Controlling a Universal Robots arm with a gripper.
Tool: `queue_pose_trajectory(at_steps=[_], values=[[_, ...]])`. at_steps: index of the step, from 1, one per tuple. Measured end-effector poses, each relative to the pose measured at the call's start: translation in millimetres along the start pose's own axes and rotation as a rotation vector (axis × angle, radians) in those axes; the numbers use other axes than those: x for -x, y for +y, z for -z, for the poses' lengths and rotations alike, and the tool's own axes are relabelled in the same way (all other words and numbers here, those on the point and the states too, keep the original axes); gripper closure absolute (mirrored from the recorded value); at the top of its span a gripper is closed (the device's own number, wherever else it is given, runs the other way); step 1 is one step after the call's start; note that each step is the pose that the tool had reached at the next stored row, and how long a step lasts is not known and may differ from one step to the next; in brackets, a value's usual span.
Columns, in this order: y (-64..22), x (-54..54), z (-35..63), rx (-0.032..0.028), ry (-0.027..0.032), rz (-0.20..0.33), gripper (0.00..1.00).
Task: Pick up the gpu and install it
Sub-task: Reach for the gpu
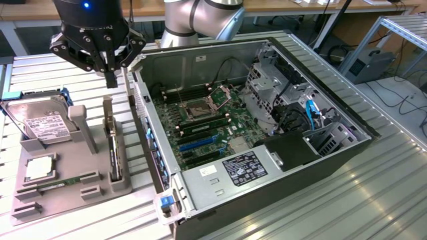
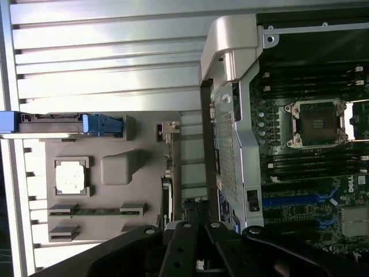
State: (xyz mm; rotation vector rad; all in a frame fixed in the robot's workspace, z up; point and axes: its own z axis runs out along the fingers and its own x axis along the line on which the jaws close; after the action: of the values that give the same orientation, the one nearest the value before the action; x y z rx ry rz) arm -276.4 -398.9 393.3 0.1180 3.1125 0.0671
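1. Up at the exterior view's left, the gripper (image 1: pixel 111 79) hangs over the grey holder tray (image 1: pixel 70 157), fingers clenched together with nothing between them.
2. Below it sits the gpu (image 1: pixel 113 145), standing on its long edge in the tray's slot, clear of the fingertips and untouched.
3. Over to the wrist view: the gpu (image 2: pixel 168 173) runs edge-on along the tray's side nearest the computer case (image 2: pixel 230 52), its silver bracket (image 2: pixel 167 130) at one end.
4. Sharing the tray are the hard drive (image 1: pixel 40 122) with its white label, a processor chip (image 1: pixel 40 167) and a narrow memory stick (image 1: pixel 60 183).
5. Just beside the tray, the case lies open, motherboard (image 1: pixel 207 127) exposed with its processor socket (image 1: pixel 200 106) bare.
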Motion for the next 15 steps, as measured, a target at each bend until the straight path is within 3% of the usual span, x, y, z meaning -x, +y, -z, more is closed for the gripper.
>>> queue_pose_trajectory(at_steps=[15], values=[[-0.4, -4.8, 0.2, -0.0001, 0.0, 0.0, 0.89]])
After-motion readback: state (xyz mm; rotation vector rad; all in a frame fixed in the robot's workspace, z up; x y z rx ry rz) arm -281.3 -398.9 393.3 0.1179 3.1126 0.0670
